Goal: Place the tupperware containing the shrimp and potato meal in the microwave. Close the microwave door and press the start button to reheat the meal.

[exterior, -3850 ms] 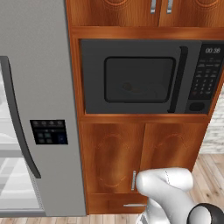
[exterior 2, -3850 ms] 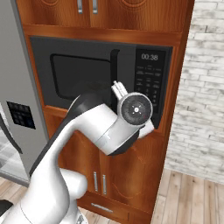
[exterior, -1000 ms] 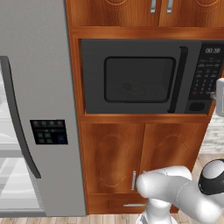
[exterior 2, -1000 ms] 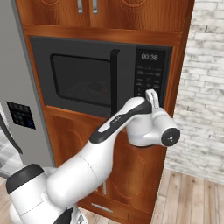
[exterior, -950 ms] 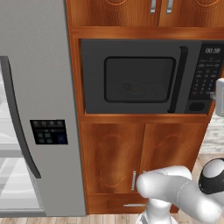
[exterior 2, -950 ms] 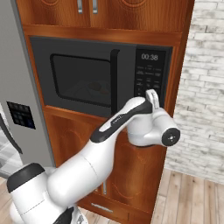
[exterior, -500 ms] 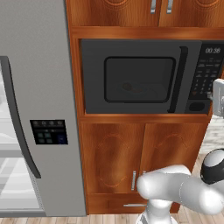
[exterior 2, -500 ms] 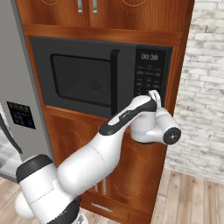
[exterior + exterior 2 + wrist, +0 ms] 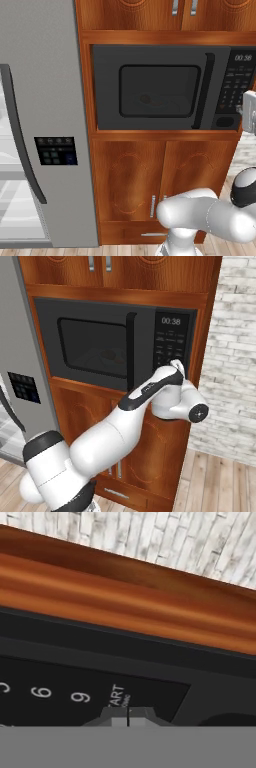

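Left base view, change: the hand (image 9: pixel 248 112) has pushed in from the right edge to the keypad (image 9: pixel 236 87) of the microwave (image 9: pixel 165 87).
Left base view, tub: the tupperware (image 9: pixel 155 101) shows dimly through the window of the shut door (image 9: pixel 155 87), so loading and closing look done.
Right base view, change: the arm is stretched further; the hand (image 9: pixel 176 363) now meets the lower keypad (image 9: pixel 170 342) under the clock.
Right base view, room: cabinet post just right of the panel, brick wall (image 9: pixel 232 351) beyond; door handle (image 9: pixel 131 348) near on the left.
Hand view, state: fingers (image 9: pixel 116 717) closed together, holding nothing, tips touching the START key (image 9: pixel 117 696) beside the 9.
Hand view, meaning: the press seems under way; whether it registered, cannot tell.
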